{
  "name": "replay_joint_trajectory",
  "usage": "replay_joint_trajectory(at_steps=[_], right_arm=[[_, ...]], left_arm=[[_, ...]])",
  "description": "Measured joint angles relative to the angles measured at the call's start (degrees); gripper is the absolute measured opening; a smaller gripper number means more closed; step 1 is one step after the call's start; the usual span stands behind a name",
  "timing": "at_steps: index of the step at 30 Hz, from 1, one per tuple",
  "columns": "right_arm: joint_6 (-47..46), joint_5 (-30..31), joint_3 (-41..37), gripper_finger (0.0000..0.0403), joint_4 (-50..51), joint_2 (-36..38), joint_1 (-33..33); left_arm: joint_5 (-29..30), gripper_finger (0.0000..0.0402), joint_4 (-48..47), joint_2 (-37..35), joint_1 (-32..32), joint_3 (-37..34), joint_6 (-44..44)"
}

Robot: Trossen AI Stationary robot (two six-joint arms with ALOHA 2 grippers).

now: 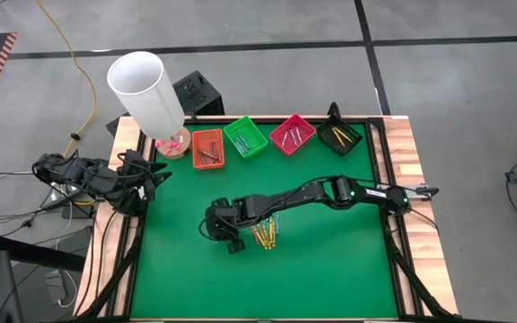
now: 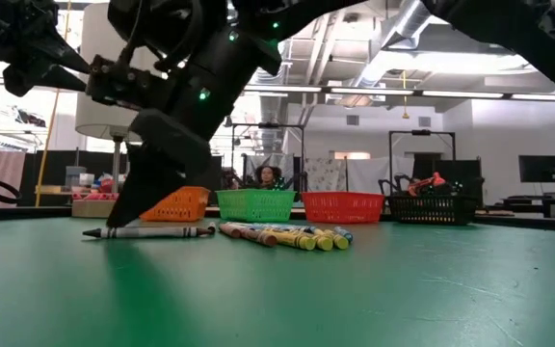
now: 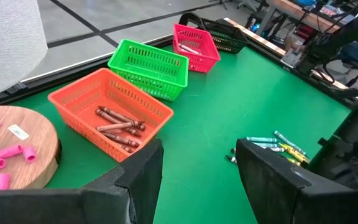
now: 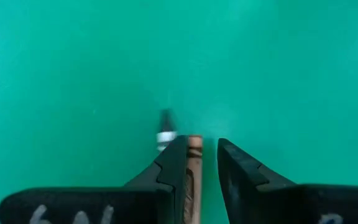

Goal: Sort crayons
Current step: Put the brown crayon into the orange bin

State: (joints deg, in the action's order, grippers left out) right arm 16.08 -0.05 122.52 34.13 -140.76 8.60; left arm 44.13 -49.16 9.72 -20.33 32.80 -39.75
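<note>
So the crayon in play is a brown crayon [image 4: 194,163], sitting between the fingers of the right pincer [image 4: 202,163], with a greyish crayon [image 2: 152,232] lying flat on the green counter [image 1: 330,269] right beside it. The fingers stand a little apart with the brown one in the gap. Looks like a pinch, but I honestly can't tell if they're actually squeezing it or just straddling it.

The rest of the loose crayons [image 1: 266,235] are in a small pile mid-counter, just beside that pincer. Some are already sorted: brown ones in the orange tray [image 3: 107,106], more in the green tray [image 1: 245,136], pink tray [image 1: 292,134] and black tray [image 1: 339,135] along the far edge.

My read: it's the pick-up step. Next move would need a firm grip, a lift, then a carry over to the orange tray, since that's where the browns are.

Right arm is stretched long across the counter, wrist pointed down. Left pincer [image 3: 197,180] waits spread at the left edge, near the lamp [image 1: 146,90].
</note>
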Motion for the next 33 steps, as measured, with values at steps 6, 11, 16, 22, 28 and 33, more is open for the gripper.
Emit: replay_joint_trajectory(at_steps=[6, 11, 16, 22, 28, 33], right_arm=[[-0.18, 0.31, -0.02, 0.01, 0.11, -0.31, 0.0], [-1.46, 1.7, -0.02, 0.0098, 0.26, -0.31, -0.48], [-3.0, 1.73, -0.02, 0.0077, 0.8, -0.31, -1.01], [-3.17, 1.81, -0.01, 0.0043, 2.3, -0.29, -1.22], [-3.13, 1.82, 0.0, 0.0007, 2.9, -0.23, -1.25], [-2.73, 1.81, 0.0, 0.0005, 2.91, -0.23, -1.25]], left_arm=[[-0.01, 0.0192, -0.01, 0.0, -0.01, 0.0, -0.11], [0.01, 0.0192, -0.01, 0.0, 0.0, 0.0, -0.13], [0.01, 0.0192, -0.01, 0.0, 0.01, 0.0, -0.13], [-0.01, 0.0192, -0.01, 0.0, -0.01, 0.0, -0.13], [0.01, 0.0192, -0.01, 0.01, 0.01, 0.0, -0.13], [0.01, 0.0192, -0.01, 0.0, 0.01, 0.0, -0.13]])
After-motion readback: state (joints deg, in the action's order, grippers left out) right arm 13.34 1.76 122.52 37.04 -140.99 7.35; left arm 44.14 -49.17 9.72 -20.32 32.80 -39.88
